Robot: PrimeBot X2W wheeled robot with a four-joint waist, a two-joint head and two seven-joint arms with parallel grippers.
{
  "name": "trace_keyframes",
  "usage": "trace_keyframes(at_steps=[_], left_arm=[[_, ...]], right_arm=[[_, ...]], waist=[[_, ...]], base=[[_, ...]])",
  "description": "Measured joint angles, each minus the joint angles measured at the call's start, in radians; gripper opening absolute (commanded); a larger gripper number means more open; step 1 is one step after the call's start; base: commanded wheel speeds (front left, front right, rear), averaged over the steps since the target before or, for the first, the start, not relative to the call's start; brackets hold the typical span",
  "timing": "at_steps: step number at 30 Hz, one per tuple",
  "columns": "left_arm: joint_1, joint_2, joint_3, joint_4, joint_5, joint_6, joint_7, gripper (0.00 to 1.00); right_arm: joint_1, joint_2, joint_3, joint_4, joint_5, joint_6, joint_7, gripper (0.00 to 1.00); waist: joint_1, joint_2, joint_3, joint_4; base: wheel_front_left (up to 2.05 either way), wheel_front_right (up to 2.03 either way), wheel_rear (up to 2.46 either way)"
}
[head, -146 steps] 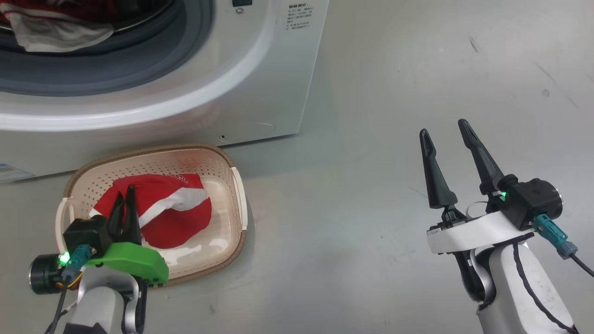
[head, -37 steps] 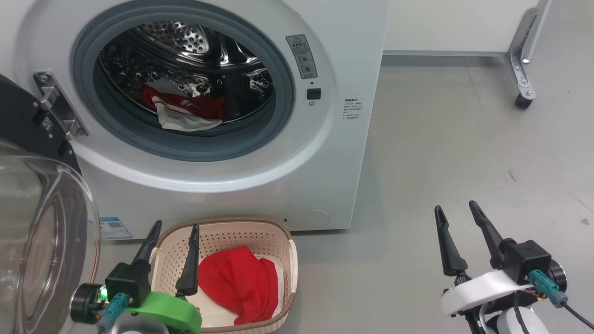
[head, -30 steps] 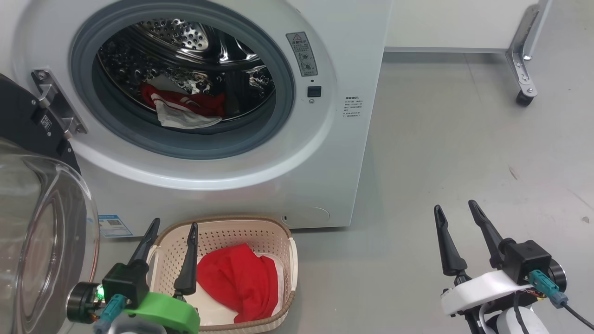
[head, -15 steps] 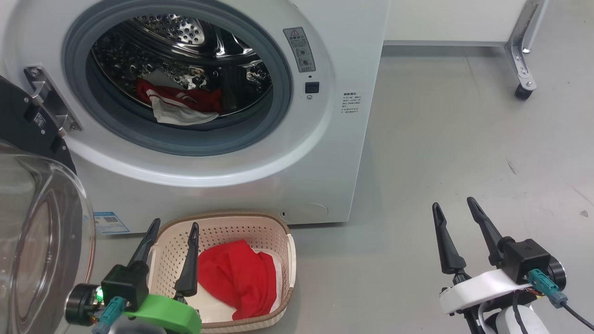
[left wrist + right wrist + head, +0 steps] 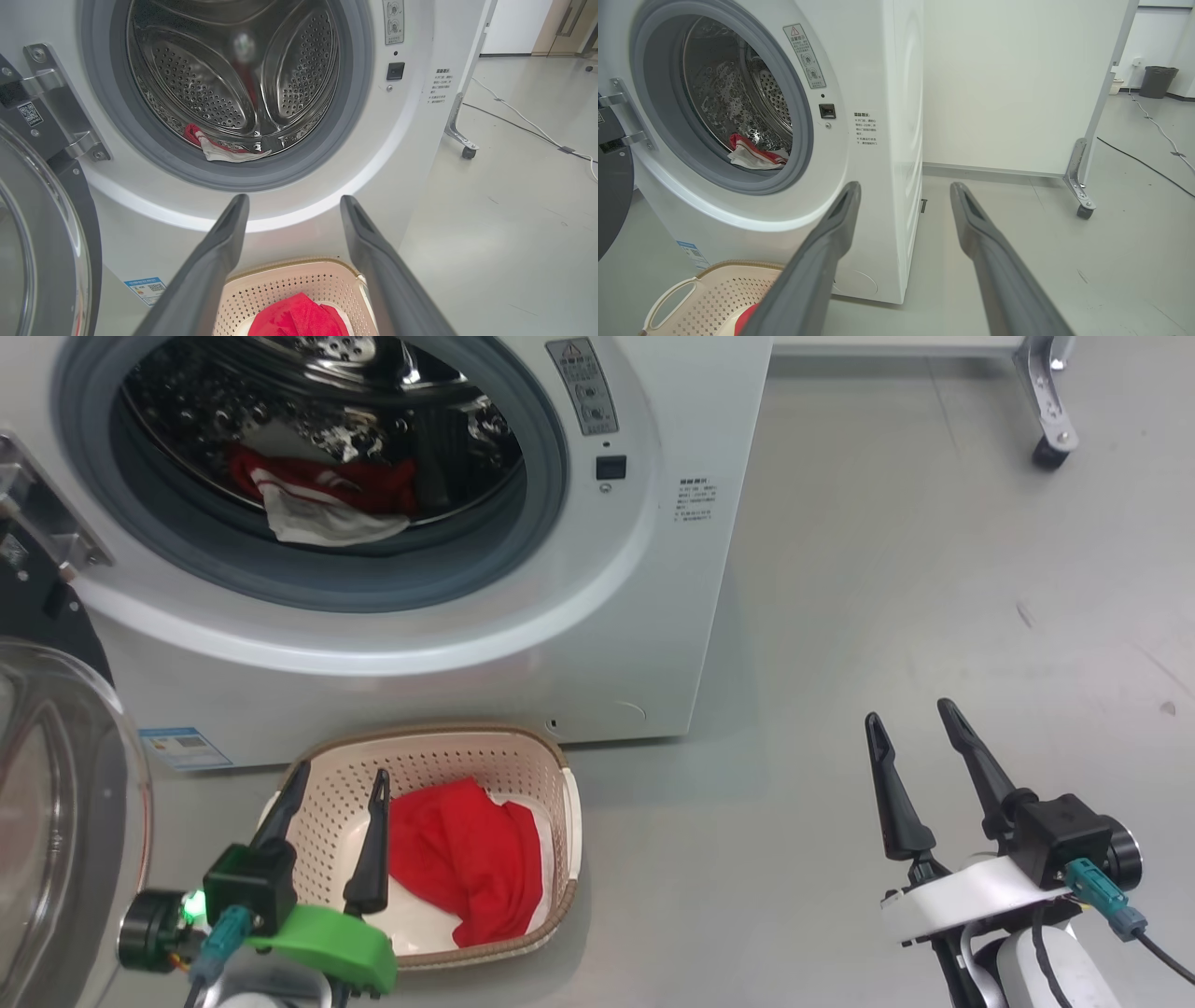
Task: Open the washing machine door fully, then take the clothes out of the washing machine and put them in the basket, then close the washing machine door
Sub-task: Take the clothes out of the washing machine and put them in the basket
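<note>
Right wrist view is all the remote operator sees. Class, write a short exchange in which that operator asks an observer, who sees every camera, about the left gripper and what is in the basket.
Operator: Where is the left gripper, and does it hold anything?
Observer: The left gripper is open and empty. From the head camera its fingers overlap the left side of the cream perforated plastic basket.
Operator: I see only a sliver of red in that basket. What is in it?
Observer: A bright red fabric garment lies crumpled across the middle of the basket floor, below the rim.
</note>
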Motion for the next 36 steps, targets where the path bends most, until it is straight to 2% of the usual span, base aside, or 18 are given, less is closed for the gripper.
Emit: trace_keyframes(at_steps=[11, 18, 27, 36], left_arm=[[-0.165, 0.006, 0.009, 0.053, 0.019, 0.005, 0.042, 1.0], [-0.307, 0.033, 0.062, 0.121, 0.019, 0.016, 0.081, 1.0], [-0.513, 0.135, 0.097, 0.203, 0.054, 0.021, 0.184, 1.0], [-0.735, 0.228, 0.135, 0.237, 0.089, 0.021, 0.311, 1.0]], right_arm=[[-0.042, 0.0, 0.0, -0.043, 0.002, 0.0, 0.0, 1.0], [-0.079, 0.0, 0.017, -0.067, 0.029, -0.005, 0.0, 1.0], [-0.142, -0.001, 0.073, -0.089, 0.11, -0.014, 0.0, 1.0], [-0.217, -0.001, 0.101, -0.125, 0.191, -0.041, 0.0, 1.0]], waist=[[0.0, 0.0, 0.131, -0.035], [0.0, 0.0, 0.222, -0.069], [0.0001, 0.0, 0.34, -0.124], [0.0002, 0.0, 0.461, -0.187]], base=[[0.0, 0.0, 0.0], [0.0, 0.0, 0.0], [0.0, 0.0, 0.0], [0.0, 0.0, 0.0]])
